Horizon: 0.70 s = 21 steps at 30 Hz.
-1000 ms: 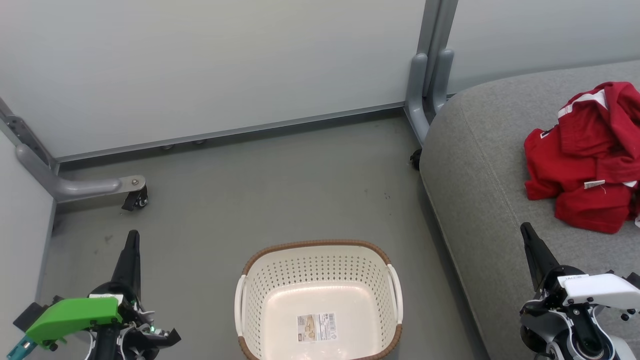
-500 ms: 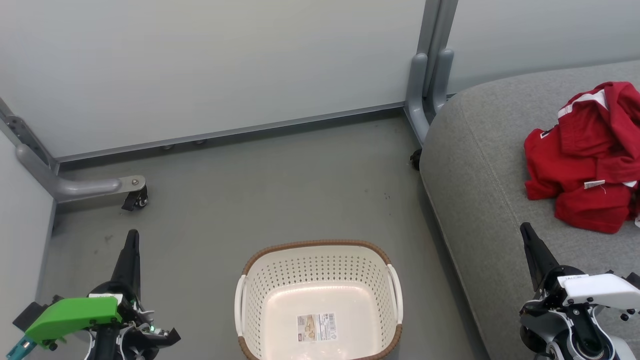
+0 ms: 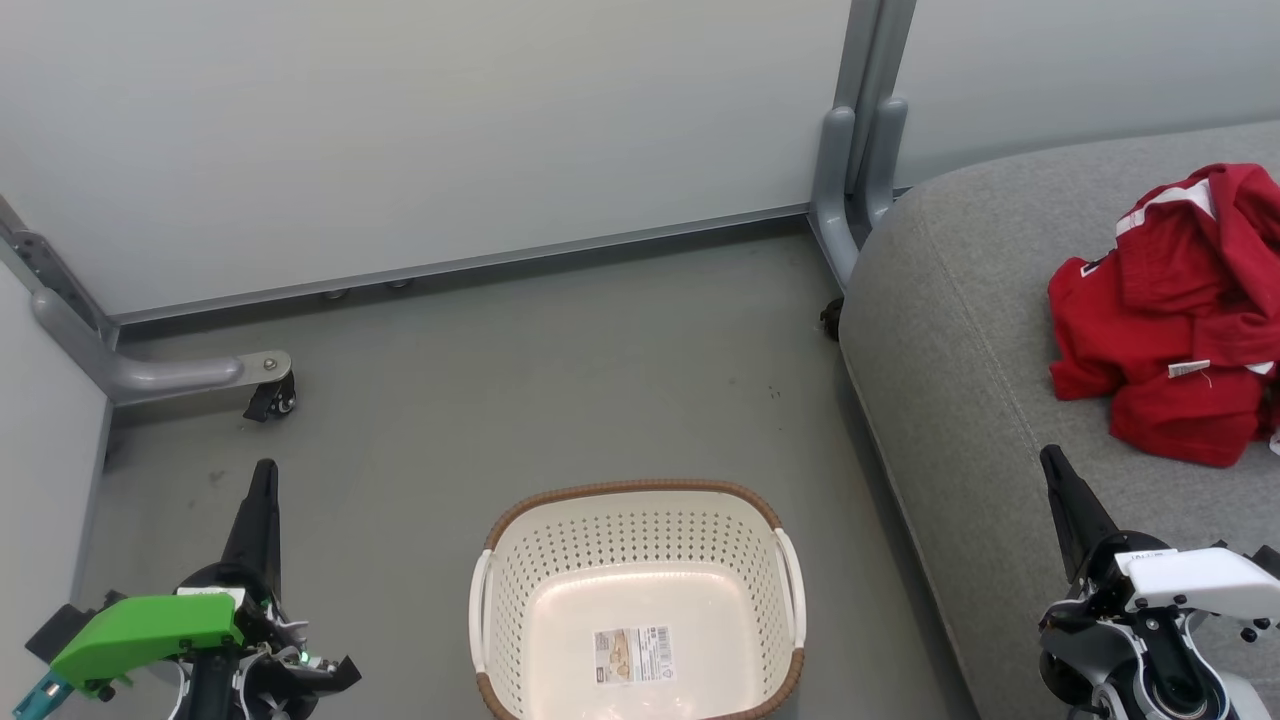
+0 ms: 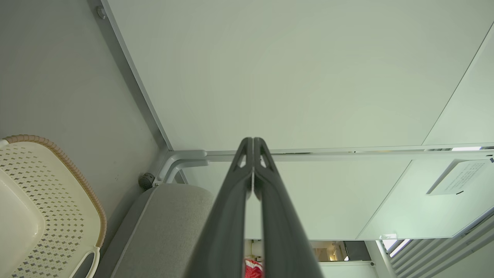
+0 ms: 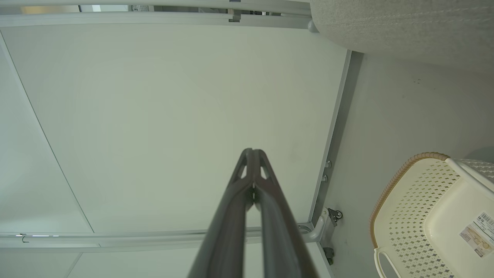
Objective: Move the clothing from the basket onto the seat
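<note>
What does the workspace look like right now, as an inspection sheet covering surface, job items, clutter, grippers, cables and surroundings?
Surface: grey floor, a few faint dark marks.
Job's things: basket upright on the floor, holding just its label; clothing heaped on the seat.
Clutter: nothing seen.
Grippers: left gripper shut, holding nothing, left of the basket; right gripper shut, holding nothing, over the seat's near part.
Cables: nothing seen on the floor.
Surroundings: pale partition panels on grey wheeled feet behind and to the left.
</note>
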Tool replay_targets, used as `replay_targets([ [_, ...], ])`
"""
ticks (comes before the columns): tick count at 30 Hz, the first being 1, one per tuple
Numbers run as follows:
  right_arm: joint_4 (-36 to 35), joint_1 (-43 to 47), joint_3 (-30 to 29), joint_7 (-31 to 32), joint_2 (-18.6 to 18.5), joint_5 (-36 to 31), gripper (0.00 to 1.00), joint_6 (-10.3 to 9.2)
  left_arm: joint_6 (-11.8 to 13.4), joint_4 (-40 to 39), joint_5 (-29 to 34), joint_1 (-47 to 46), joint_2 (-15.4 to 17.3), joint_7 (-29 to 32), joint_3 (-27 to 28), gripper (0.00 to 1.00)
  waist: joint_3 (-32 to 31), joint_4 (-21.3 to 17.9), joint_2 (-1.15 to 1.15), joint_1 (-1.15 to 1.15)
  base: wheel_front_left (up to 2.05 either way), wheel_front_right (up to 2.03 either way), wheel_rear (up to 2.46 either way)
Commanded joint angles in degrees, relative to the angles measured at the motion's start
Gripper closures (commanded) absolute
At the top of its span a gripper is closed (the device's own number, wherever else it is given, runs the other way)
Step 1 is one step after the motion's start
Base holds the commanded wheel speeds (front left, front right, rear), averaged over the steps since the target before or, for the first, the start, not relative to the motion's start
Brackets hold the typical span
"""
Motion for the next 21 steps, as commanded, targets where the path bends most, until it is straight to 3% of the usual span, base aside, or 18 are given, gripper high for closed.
replay_targets([
  [1, 0.1, -0.5, -0.2, 0.2, -0.1, -0.3, 1.0, 0.0, -0.3, 0.1, 0.4, -0.7, -0.1, 0.3, 0.2, 1.0, 0.0, 0.0, 0.12, 0.0, 0.0, 0.0, 0.0],
  [21, 0.2, -0.6, -0.5, 0.5, 0.1, -0.5, 1.0, 0.0, -0.3, 0.1, 0.6, -0.7, -0.2, 0.4, 0.5, 1.0, 0.0, 0.0, 0.12, 0.0, 0.0, 0.0, 0.0],
])
